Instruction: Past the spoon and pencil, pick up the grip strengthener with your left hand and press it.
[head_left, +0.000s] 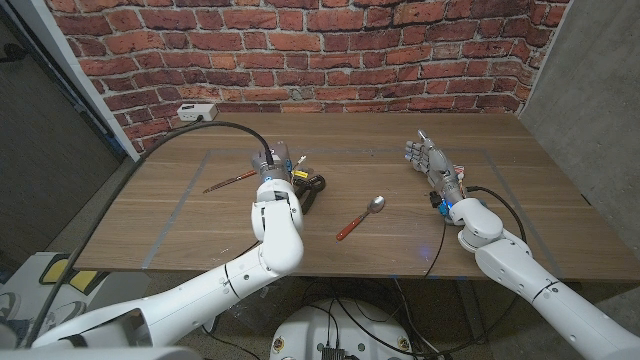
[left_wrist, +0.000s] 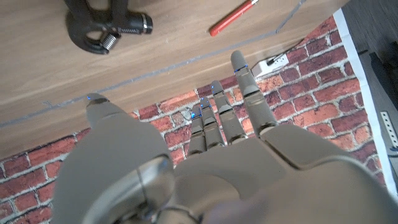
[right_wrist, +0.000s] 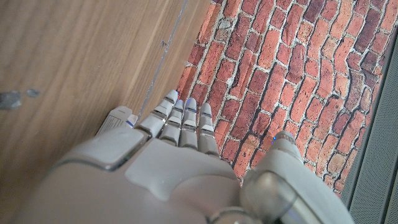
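Left hand (left_wrist: 205, 168), fingers spread, empty, near the grip strengthener (left_wrist: 102, 25).

Wooden table (head_left: 520, 190) with grey tape lines. Red brick wall (head_left: 300, 50) behind. White box (head_left: 197, 112) at the far left table edge, black cable (head_left: 200, 130) beside it.

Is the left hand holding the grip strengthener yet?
No: in the left wrist view the left hand has its fingers extended with nothing in them, while the grip strengthener lies apart on the table.
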